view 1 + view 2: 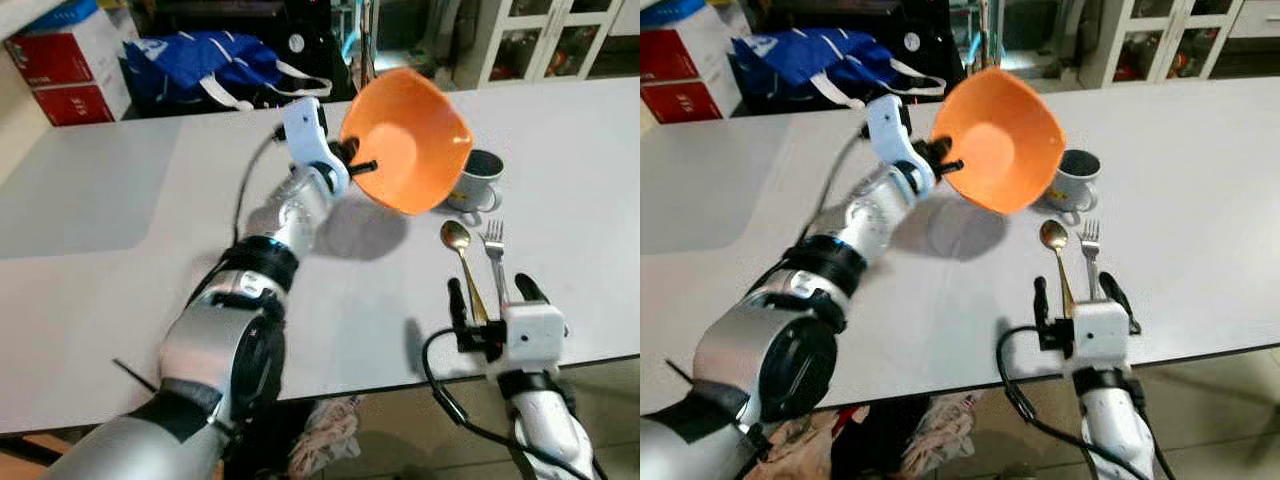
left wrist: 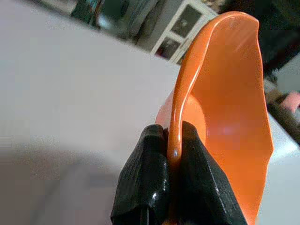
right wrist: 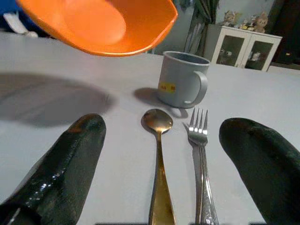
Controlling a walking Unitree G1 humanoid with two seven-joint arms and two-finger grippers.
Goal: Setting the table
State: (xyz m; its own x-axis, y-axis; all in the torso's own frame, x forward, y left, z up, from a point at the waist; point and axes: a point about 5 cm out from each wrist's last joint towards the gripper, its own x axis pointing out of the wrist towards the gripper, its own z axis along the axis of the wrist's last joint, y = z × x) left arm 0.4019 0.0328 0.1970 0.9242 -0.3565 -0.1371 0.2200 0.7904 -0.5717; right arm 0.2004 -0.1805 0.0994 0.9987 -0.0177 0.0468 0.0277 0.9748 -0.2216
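Observation:
My left gripper (image 1: 362,165) is shut on the rim of an orange bowl (image 1: 412,140), held tilted in the air above the white table (image 1: 120,240); the pinch on the rim (image 2: 174,150) shows close up. To the right of the bowl stands a grey mug (image 1: 478,180). In front of the mug lie a gold spoon (image 1: 464,265) and a silver fork (image 1: 496,255), side by side. My right gripper (image 1: 492,292) rests open at the table's near edge, its fingers (image 3: 70,159) either side of the spoon (image 3: 158,154) and fork (image 3: 200,159) handles.
A blue bag (image 1: 205,62) and red-and-white boxes (image 1: 70,62) sit beyond the table's far left edge. White cabinets (image 1: 545,35) stand at the back right. The table's left half is bare.

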